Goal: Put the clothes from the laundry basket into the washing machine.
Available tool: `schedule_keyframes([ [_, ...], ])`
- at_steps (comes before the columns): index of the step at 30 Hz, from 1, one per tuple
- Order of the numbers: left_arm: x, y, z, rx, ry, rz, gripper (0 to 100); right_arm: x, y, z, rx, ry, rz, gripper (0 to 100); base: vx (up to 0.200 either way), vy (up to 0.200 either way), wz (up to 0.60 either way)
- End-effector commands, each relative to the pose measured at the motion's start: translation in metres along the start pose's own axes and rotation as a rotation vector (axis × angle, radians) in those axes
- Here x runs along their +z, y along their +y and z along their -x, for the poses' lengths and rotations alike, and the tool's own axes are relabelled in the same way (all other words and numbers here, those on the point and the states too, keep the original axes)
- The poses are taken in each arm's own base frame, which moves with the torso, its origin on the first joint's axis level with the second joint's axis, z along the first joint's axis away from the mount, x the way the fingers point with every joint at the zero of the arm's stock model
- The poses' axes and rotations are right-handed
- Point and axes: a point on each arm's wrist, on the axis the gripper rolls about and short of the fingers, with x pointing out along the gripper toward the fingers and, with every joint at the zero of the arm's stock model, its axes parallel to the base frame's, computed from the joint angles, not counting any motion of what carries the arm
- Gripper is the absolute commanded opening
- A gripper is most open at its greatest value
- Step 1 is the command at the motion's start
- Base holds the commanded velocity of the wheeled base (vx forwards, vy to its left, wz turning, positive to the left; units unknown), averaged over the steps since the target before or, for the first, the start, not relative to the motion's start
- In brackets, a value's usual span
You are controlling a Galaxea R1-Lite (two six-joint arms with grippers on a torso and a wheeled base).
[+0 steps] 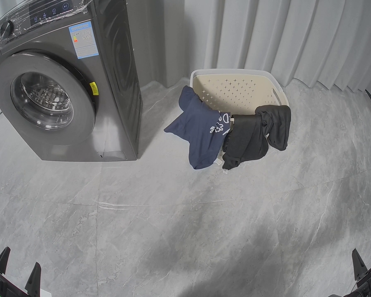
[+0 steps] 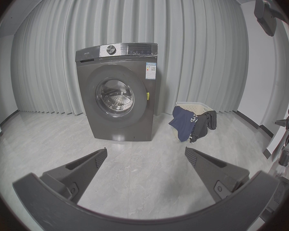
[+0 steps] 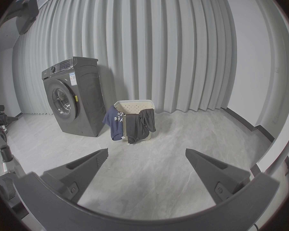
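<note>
You are at the very start: nothing is picked up and no garment is in the washing machine [image 1: 66, 83]. Its round door [image 1: 43, 100] looks shut, so in my judgement the next move calls for 2 things: drive closer, then either open that door or go for the first garment.

The laundry basket [image 1: 235, 71] stands on the floor just beside the machine, against the curtain. 2 garments hang over its near rim, a navy shirt [image 1: 200, 130] and a black garment [image 1: 247, 137], touching each other and trailing down to the floor.

Your left gripper [image 1: 21, 257] and right gripper [image 1: 367, 244] both sit low and well apart from the basket, each with its fingers spread and nothing between them.

The head view lets you look down into the basket, whose inside appears bare. The left wrist view gives you the machine front-on, with the door glass and handle side. The right wrist view shows how far the garments drape down the basket's front wall.
</note>
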Motion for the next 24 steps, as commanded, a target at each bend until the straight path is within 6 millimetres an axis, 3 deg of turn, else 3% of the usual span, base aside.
schedule_keyframes([
  [1,-0.0039,0.0001,-0.0001,0.000,0.002,0.001,100,-0.0050,0.0000,-0.0006,0.001,0.008,0.000,100,0.200,0.000,0.00],
  [16,-0.0039,0.0001,-0.0001,0.000,0.002,0.001,100,-0.0050,0.0000,-0.0006,0.001,0.008,0.000,100,0.200,0.000,0.00],
  [22,-0.0039,0.0001,-0.0001,0.001,0.002,0.002,100,-0.0050,0.0000,-0.0006,0.001,0.008,0.000,100,0.000,0.000,0.00],
  [24,-0.0039,0.0001,-0.0001,0.003,0.002,0.002,100,-0.0050,0.0000,-0.0006,0.001,0.008,0.000,100,0.000,-0.200,0.00],
])
